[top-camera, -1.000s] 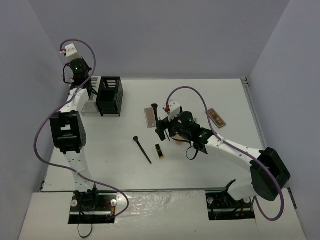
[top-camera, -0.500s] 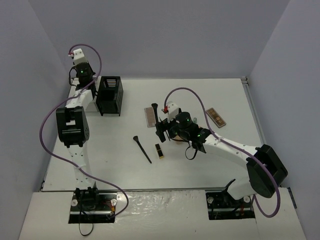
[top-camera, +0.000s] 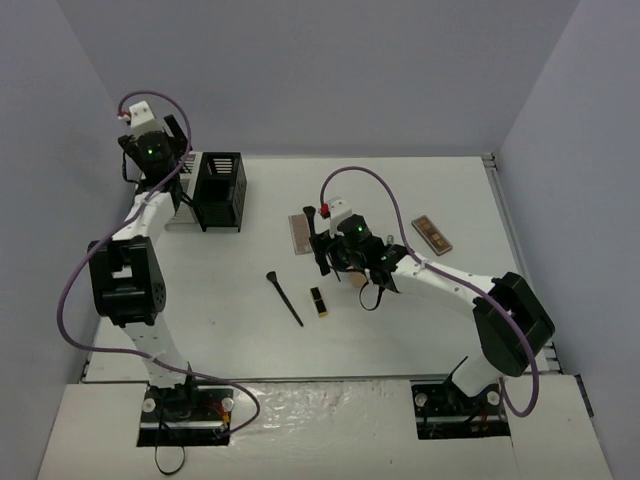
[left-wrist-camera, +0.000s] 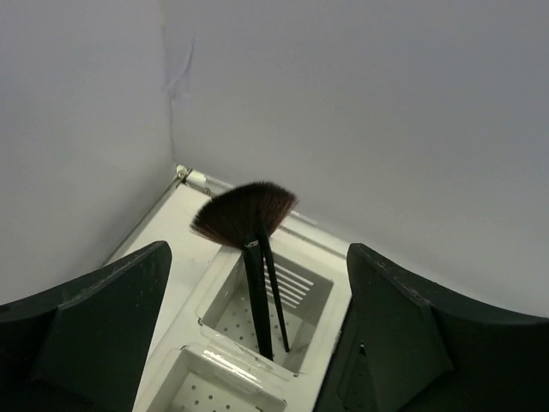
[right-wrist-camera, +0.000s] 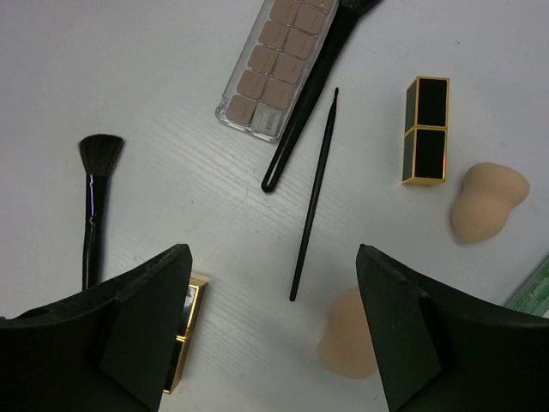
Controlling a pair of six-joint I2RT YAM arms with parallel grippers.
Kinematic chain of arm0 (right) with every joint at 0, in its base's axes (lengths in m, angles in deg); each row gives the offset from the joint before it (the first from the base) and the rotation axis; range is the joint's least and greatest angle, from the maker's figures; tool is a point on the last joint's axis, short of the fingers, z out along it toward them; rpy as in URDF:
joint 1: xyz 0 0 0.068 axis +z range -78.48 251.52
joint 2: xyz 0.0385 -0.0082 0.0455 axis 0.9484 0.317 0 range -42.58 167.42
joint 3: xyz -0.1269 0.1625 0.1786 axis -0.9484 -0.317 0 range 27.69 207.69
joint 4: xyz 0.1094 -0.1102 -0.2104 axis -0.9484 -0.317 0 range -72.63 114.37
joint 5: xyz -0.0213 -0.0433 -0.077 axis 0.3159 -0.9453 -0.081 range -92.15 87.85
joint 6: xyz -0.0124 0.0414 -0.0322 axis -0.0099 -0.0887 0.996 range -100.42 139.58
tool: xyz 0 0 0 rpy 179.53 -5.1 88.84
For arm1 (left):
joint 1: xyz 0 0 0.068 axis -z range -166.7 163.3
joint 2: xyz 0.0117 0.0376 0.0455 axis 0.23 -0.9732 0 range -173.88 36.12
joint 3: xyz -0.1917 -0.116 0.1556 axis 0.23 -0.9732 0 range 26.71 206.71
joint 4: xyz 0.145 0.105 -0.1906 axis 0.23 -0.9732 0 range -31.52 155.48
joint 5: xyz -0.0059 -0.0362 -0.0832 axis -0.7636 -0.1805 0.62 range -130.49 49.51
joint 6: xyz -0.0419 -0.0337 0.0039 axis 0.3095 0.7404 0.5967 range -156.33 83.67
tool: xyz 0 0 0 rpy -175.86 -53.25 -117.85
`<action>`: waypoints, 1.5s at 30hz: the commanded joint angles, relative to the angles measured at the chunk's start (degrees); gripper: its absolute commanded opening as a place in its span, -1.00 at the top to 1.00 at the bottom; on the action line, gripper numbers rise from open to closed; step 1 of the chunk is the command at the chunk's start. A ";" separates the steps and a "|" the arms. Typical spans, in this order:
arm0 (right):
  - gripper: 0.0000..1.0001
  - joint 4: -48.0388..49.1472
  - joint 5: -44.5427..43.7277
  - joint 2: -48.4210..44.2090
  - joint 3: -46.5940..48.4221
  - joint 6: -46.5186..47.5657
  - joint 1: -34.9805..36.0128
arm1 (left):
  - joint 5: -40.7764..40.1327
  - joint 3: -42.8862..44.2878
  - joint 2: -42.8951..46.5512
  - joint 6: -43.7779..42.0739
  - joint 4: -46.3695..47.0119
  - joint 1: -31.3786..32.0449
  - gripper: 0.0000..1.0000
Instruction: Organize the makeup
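In the top view, the left gripper (top-camera: 150, 150) hung over the white bin (top-camera: 185, 212), which stood against the black bin (top-camera: 220, 190), both well left of the palette (top-camera: 298, 234). A second before, this arm held a different pose over the same bin. The right gripper (top-camera: 323, 252) had edged closer to the palette and hovered just beside its lower right corner. A loose brush (top-camera: 285, 298) and a lipstick (top-camera: 318, 301) lay nearer the arm bases than the palette, apart from each other.

In the left wrist view, with the palette out of sight, the jaws stood spread wide and held nothing; a second before they had been pressed together. Below them a fan brush (left-wrist-camera: 247, 215) stood upright in a compartment of the white bin, bristles up, with a second thin handle beside it. That read as a release just made: one brush was stowed and this arm was free for another item.

In the right wrist view the jaws were also spread and empty, though slightly narrower than a second before. A thin liner brush (right-wrist-camera: 313, 193) lay below the palette's lower end, reaching down between the fingers. A long-handled brush (right-wrist-camera: 300, 120) lay along the palette's right edge, and a second lipstick (right-wrist-camera: 426, 129) and a sponge (right-wrist-camera: 485, 202) lay further right. The sponge beside the right finger looked the likely next pick.
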 commanded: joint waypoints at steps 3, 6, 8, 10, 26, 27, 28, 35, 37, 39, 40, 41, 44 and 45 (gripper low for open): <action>-0.21 -2.50 -4.73 4.45 6.85 -2.87 -2.28 | 3.35 1.46 23.26 7.91 -17.73 -0.13 -0.87; -0.07 -3.60 -5.50 7.49 8.26 -3.26 -2.78 | 4.94 0.60 30.09 10.08 -26.09 0.31 -0.91; -0.02 -4.68 -6.03 9.55 9.43 -3.60 -2.94 | 7.92 -0.45 34.63 12.54 -35.68 0.44 -0.94; 0.00 -5.04 -6.43 11.28 9.89 -4.02 -2.87 | 12.00 -2.58 38.53 13.26 -41.52 0.66 -0.94; 0.34 -6.57 -6.39 20.46 11.86 -5.14 -1.68 | 21.13 -27.85 59.11 9.76 -53.74 2.19 -0.94; 0.36 -6.68 -6.49 20.67 11.93 -5.14 -1.64 | 21.27 -28.27 59.36 9.66 -54.15 2.26 -0.94; 0.39 -6.75 -6.56 20.98 11.88 -5.25 -1.64 | 21.35 -28.77 59.56 9.64 -54.32 2.33 -0.94; 0.91 -7.13 -6.76 22.06 11.77 -5.84 -1.73 | 24.00 -31.38 60.31 9.92 -53.36 3.02 -0.94; 1.00 -7.14 -7.50 21.47 11.78 -5.82 -1.73 | 24.71 -31.65 60.08 9.19 -52.73 3.60 -0.94; 1.00 -7.46 -8.62 20.43 12.26 -5.19 -1.81 | 24.72 -31.34 59.52 8.55 -52.96 4.00 -0.94; 1.00 -7.65 -9.07 19.56 12.46 -4.89 -1.77 | 24.93 -30.90 59.11 8.46 -53.02 5.07 -0.94; 1.00 -7.83 -9.50 18.64 12.65 -4.61 -1.73 | 25.18 -30.43 58.68 8.43 -53.05 6.24 -0.94; 1.00 -7.75 -10.03 15.24 13.01 -4.21 -1.68 | 26.43 -29.35 57.88 9.78 -52.06 8.22 -0.94; 1.00 -7.66 -9.98 13.97 13.08 -4.07 -1.62 | 26.72 -29.04 57.66 10.35 -51.54 9.02 -0.94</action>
